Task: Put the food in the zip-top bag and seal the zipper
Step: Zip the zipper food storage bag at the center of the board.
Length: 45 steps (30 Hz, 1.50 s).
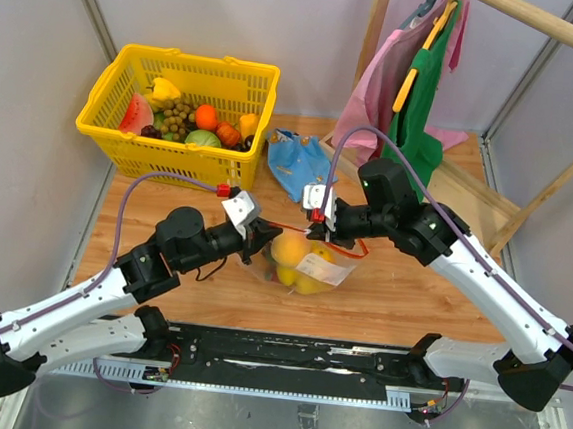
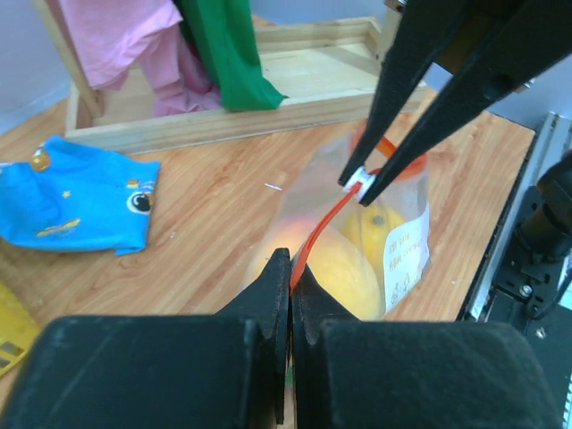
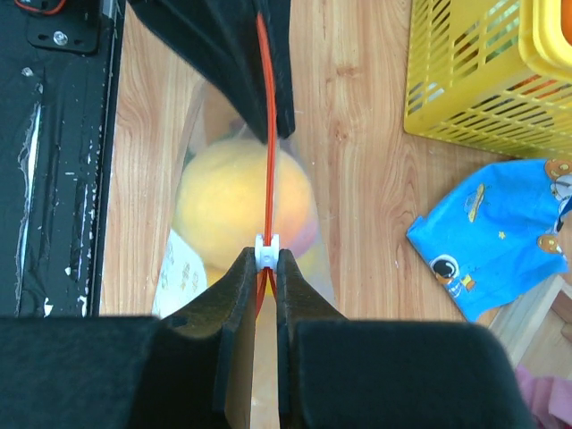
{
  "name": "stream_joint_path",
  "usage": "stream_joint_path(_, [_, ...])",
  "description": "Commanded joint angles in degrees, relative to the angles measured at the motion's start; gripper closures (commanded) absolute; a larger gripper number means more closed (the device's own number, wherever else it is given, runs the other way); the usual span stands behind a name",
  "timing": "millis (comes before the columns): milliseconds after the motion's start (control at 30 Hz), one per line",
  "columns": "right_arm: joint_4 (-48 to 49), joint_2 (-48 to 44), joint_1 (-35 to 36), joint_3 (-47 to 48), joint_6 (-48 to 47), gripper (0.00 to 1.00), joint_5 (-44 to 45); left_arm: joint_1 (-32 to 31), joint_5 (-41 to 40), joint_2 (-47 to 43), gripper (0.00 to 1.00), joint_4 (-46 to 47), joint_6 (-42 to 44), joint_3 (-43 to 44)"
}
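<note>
Smooth pale wood-grain worktop (image 1: pixel 410 296) with a faint sheen. Thin clear plastic zip-top bag (image 2: pixel 313 192), glossy and slightly crinkled. White label (image 2: pixel 407 255) on it, perhaps paper, perhaps printed film; too blurred to tell. Thin red-orange plastic zipper strip (image 3: pixel 265 134), smooth and shiny, with a small white hard-plastic slider (image 3: pixel 267 243). Matt black plastic on the left tool (image 2: pixel 290 261) and right tool (image 3: pixel 265 261). Glossy yellow moulded-plastic mesh basket (image 3: pixel 483 71). Soft blue printed cloth pouch (image 2: pixel 80 201). Bare, matt light wooden frame (image 2: pixel 268 112).
</note>
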Motion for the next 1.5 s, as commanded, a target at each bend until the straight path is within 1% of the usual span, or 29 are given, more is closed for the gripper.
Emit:
stream_joint_path(0, [-5.35,-1.34,-1.39,-0.65,-0.81,0.99,4.33,0.18,-9.47,-2.34,1.00,-0.51,-1.92,-0.34])
stream_joint_path(400, [-7.85,-1.86,-2.93,-2.74,0.68,0.99,8.95,0.24,-22.63,-3.56,1.00,-4.64,-7.93,-1.85])
stream_joint_path(600, [-8.97,-1.99,-4.62,-3.66,1.38,0.99,10.03,1.28,-26.99,-3.47,1.00,-6.87,-10.53,-2.03])
stream_joint_path(1067, [-10.76,-2.82,-10.40,-6.48,3.46,0.99,12.70,5.51,-30.05,-3.62,1.00,-13.04,-16.40,-1.93])
stream_joint_path(1233, [-10.60,-2.90,-12.04,-6.72,4.95,0.99,15.38,6.98,-30.25,-3.16,1.00,-15.05,-17.50,-1.51])
stream_joint_path(1467, [-8.20,-1.61,-13.71,-5.87,10.02,0.99,21.71,8.81,-28.82,-2.18,1.00,-16.85,-18.94,-1.24])
